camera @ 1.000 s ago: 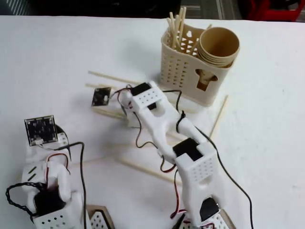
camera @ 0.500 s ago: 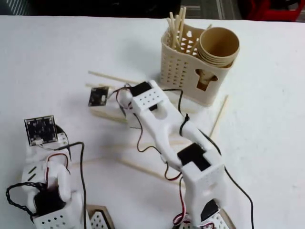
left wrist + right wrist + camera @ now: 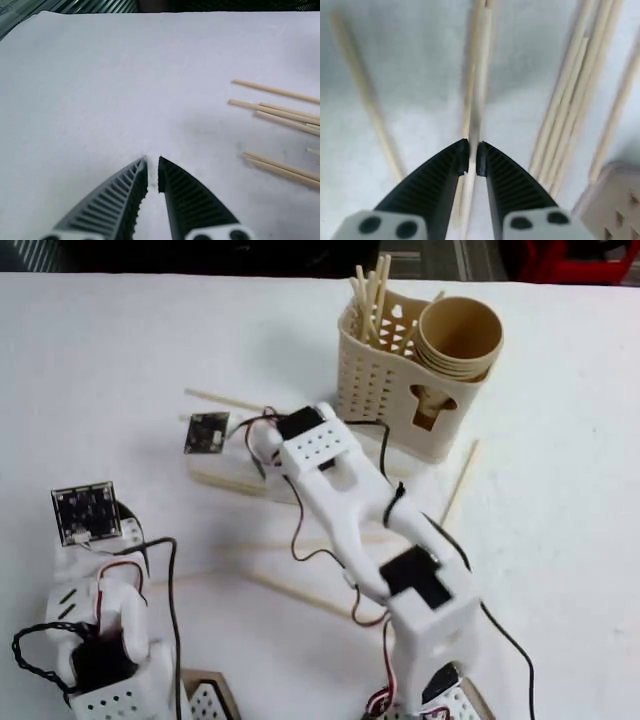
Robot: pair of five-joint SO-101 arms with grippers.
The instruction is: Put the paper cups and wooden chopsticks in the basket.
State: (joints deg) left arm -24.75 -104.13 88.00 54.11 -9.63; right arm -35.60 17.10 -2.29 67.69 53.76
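So the right arm [image 3: 340, 490] has crept toward the upper left of the high view over the last second, wrist pushing further out while the elbow swings lower right. Its right gripper [image 3: 472, 157] is pinched on one chopstick [image 3: 479, 60], with more sticks lying just beside it. Looks to me like the grab is done and the carry comes next. The basket [image 3: 372, 380] sits upper right of centre, with the paper cups [image 3: 460, 335] stacked inside and a bunch of sticks already in. Several loose chopsticks [image 3: 300, 595] are left on the table. The left gripper [image 3: 152, 172] rests at lower left, jaws nearly together on nothing.
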